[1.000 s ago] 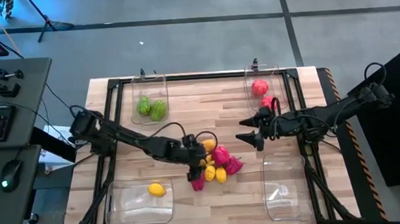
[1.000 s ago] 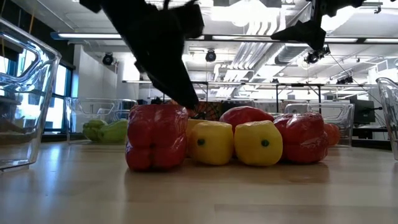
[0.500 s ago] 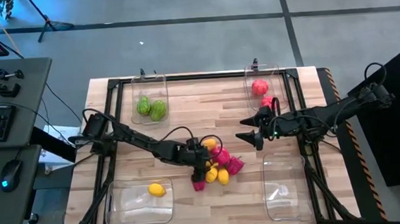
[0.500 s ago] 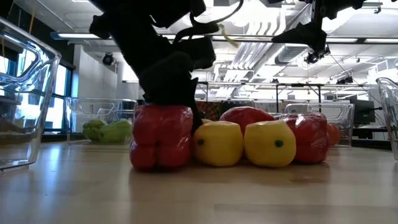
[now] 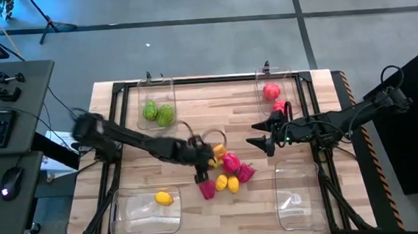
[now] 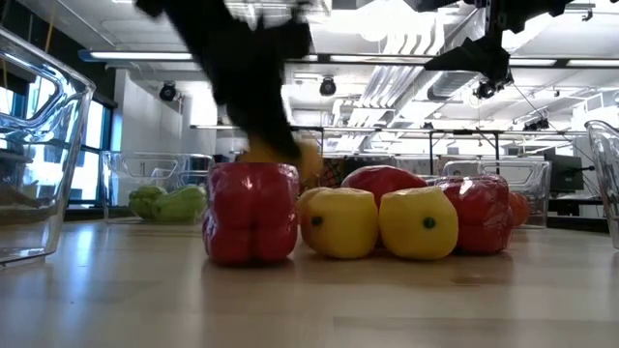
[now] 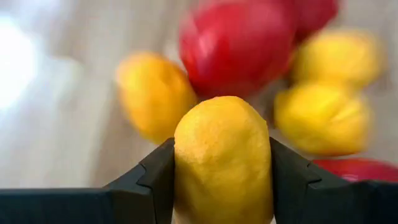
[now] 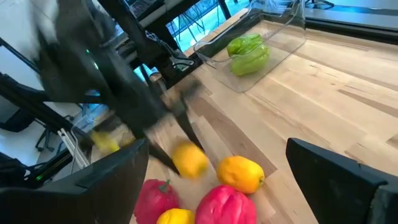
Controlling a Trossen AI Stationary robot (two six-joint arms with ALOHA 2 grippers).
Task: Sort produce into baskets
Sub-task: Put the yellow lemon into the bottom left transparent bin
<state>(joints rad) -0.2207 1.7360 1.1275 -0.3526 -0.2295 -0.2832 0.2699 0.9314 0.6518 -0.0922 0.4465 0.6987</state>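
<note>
Baskets (image 5: 145,212) first: the near-left one holds one yellow piece. Above the central pile (image 5: 226,176) the left gripper (image 5: 201,164), down among it half a second ago, has risen clamping a lemon (image 7: 222,163) (probably bound there); right gripper (image 5: 259,144) hovers spread.

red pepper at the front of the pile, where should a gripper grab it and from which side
Probably from above, fingers across the red pepper's lobed body. It lies on its side on the table, and yellow produce crowds one flank, so a sideways approach would likely bump the pile.
</note>
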